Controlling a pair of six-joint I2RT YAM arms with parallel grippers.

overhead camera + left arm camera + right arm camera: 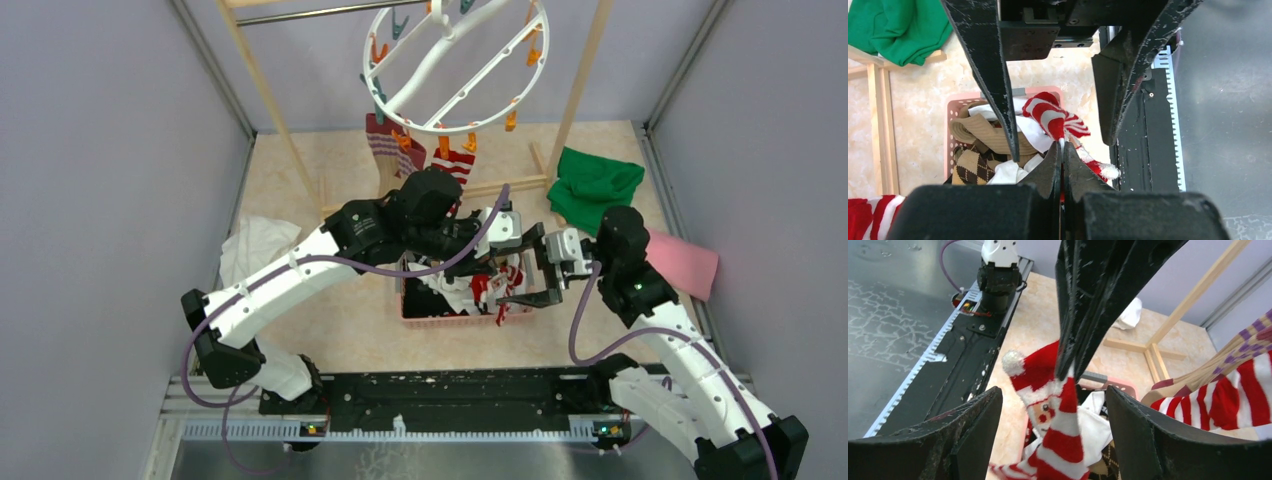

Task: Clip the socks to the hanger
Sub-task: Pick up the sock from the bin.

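Note:
The round white hanger (455,65) with orange and teal pegs hangs from the rack. A tan and maroon striped sock (383,148) and a red-and-white sock (453,165) are pegged to it. My left gripper (1062,145) is shut on the top of a red-and-white striped Santa sock (1063,425), which dangles above the pink basket (455,320). My right gripper (1053,392) is open, with a finger on each side of that sock and neither touching it. More socks lie in the basket: a tan one (983,132), a brown argyle one (970,167) and white ones.
A green cloth (595,185) and a pink cloth (685,262) lie at the right, a white cloth (255,245) at the left. The wooden rack frame (585,75) stands at the back. The black base rail (440,400) runs along the near edge.

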